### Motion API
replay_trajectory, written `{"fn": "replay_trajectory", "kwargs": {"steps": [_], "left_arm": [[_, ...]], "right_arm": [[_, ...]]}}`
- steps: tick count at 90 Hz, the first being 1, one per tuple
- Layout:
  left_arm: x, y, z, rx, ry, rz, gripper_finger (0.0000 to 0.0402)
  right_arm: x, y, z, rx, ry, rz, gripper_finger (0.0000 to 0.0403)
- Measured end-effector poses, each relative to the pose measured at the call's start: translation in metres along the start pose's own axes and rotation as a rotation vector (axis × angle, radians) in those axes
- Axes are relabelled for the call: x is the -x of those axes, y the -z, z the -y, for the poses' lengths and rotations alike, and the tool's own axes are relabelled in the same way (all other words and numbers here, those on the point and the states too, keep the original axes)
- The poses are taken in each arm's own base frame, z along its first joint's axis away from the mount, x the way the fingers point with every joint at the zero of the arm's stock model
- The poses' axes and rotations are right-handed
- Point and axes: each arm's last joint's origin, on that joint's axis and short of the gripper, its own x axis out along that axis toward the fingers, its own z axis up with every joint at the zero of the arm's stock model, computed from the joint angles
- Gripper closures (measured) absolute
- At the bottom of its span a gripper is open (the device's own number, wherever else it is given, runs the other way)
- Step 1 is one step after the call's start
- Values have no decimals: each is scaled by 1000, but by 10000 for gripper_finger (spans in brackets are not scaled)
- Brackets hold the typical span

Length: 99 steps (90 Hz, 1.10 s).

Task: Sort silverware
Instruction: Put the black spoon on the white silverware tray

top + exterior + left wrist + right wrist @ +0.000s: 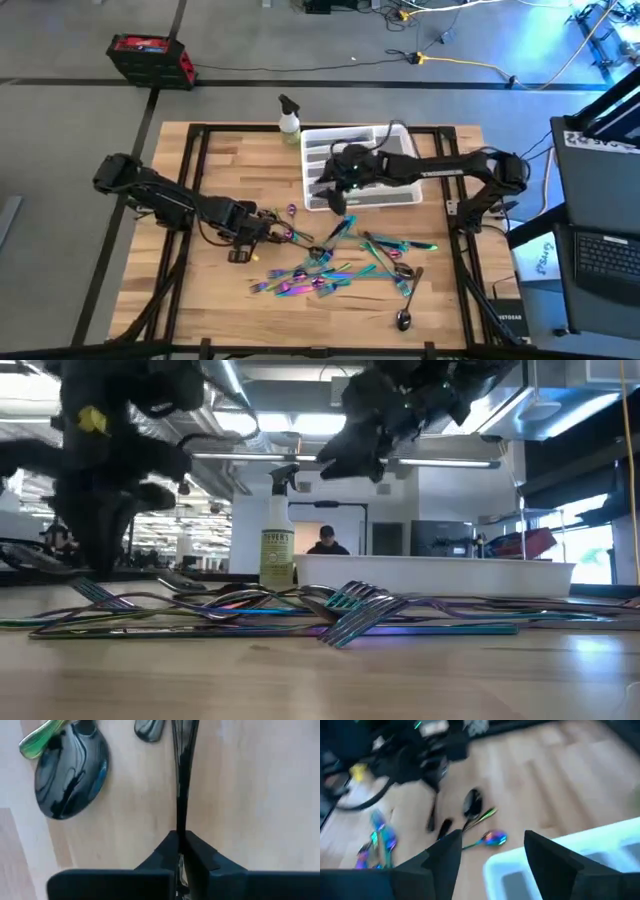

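My left gripper [181,851] is pinched on a slim dark-looking utensil handle [181,780] lying on the wooden table [250,785], so I lift straight up, while the right gripper [492,855] hangs open-fingered over the white plastic tray [600,845].

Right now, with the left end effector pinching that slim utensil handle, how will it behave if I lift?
Probably stiff: the handle runs dead straight out of the left end effector. Likely slippery, since its finish looks glossy and the grip is on a narrow edge, so it may pivot. Probably light, being so thin.
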Motion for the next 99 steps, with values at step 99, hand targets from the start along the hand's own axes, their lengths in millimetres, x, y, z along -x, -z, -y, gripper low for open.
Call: {"fn": "replay_trajectory", "kwargs": {"steps": [99], "left_arm": [[81,-99,-77,670,-397,992,401]], "right_arm": [[95,89,6,-238,473,444,203]]}}
